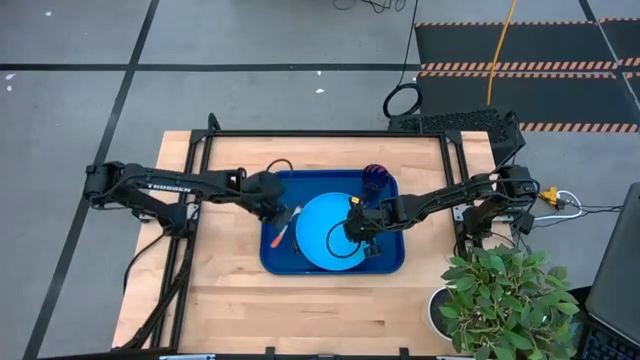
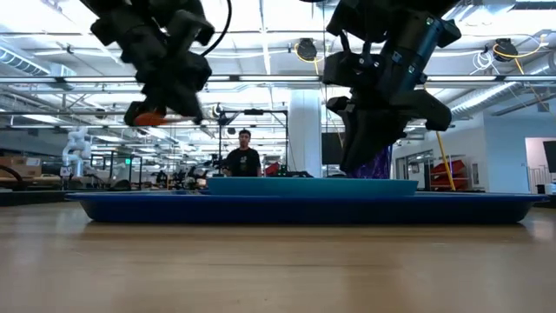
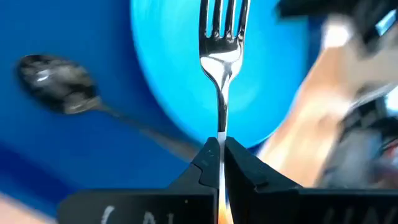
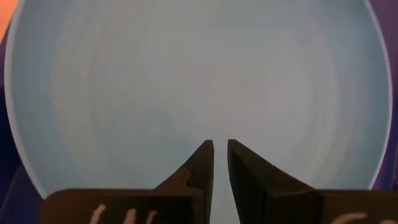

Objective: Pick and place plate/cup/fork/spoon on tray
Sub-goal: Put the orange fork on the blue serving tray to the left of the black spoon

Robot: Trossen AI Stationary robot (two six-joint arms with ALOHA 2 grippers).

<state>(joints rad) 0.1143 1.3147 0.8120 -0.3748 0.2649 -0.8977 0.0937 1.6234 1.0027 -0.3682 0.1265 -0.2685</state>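
While the fork (image 3: 222, 56) is being held up over the tray (image 1: 275, 255), the step in hand looks like the laying down of the fork; the plate (image 1: 325, 235) is already lying flat on the tray, the cup (image 1: 376, 178) is standing at the tray's far corner, and the spoon (image 3: 59, 78) is lying on the tray just beside the plate. The fork is being pinched by its handle in the left gripper (image 3: 219, 163), whose fingers are being kept tight on it with almost no gap; the tines are being pointed out over the plate's edge. Next, the fork probably needs to be lowered onto a bare part of the tray beside the plate, and only then let go. The right gripper (image 4: 220, 158) is being held over the plate; its fingers are being kept nearly together, with a thin gap, and nothing is being held between them.
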